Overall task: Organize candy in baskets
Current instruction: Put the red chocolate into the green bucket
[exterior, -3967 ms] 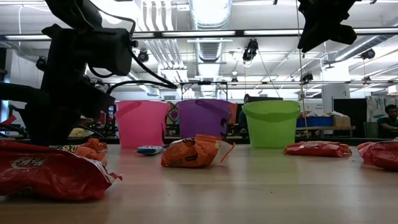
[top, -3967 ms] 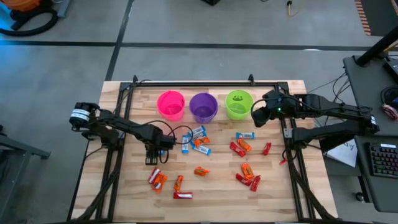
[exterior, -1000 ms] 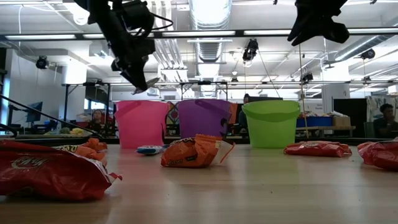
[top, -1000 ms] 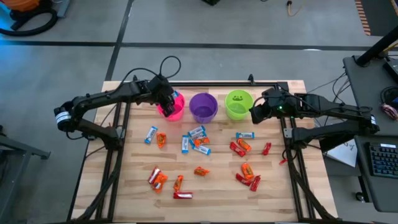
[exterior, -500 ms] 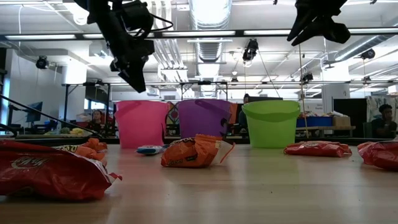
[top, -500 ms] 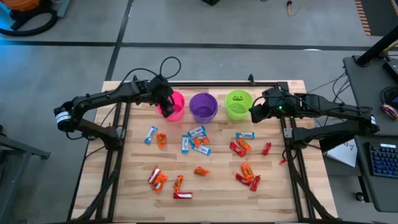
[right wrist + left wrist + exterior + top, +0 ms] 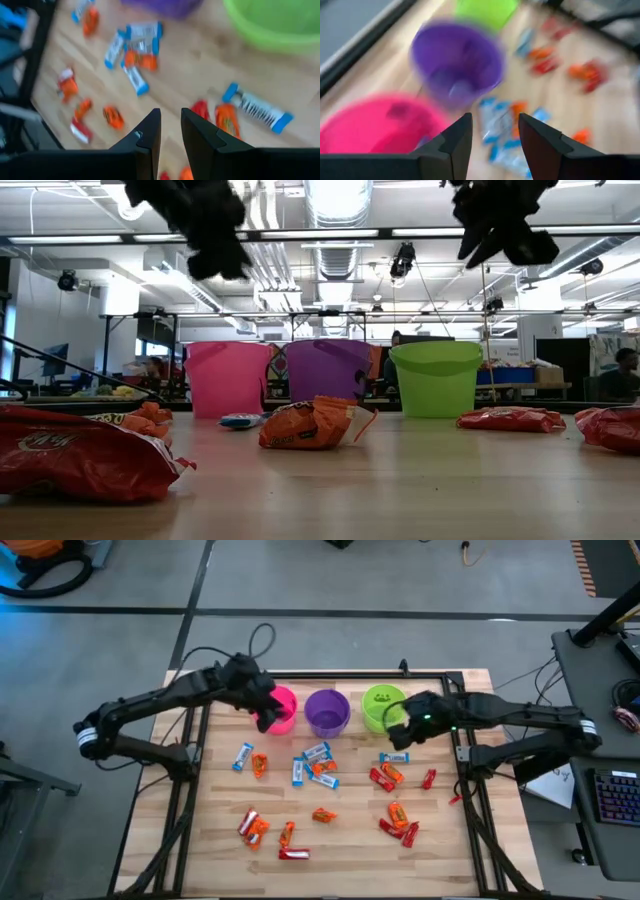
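Note:
Three buckets stand in a row near the table's far edge: pink (image 7: 282,710), purple (image 7: 327,712) and lime green (image 7: 380,703). Many wrapped candies lie loose on the wood in front of them: a blue-and-white and orange cluster (image 7: 315,765), red and orange ones (image 7: 385,776), and more toward the near edge (image 7: 253,827). My left gripper (image 7: 262,712) hangs open and empty over the pink bucket's left rim (image 7: 380,120). My right gripper (image 7: 399,734) hovers open and empty beside the green bucket, above a blue-and-white candy (image 7: 257,107).
Black frame rails run along the table's left, right and far edges (image 7: 300,674). Bare wood lies along the near edge (image 7: 340,875). In the low view both grippers (image 7: 215,240) (image 7: 500,230) hang well above the bucket rims (image 7: 328,345).
My left gripper has risen above the pink bucket and shifted toward the table's far edge. My right gripper has shifted a little toward the near edge and the table's middle, staying beside the green bucket.

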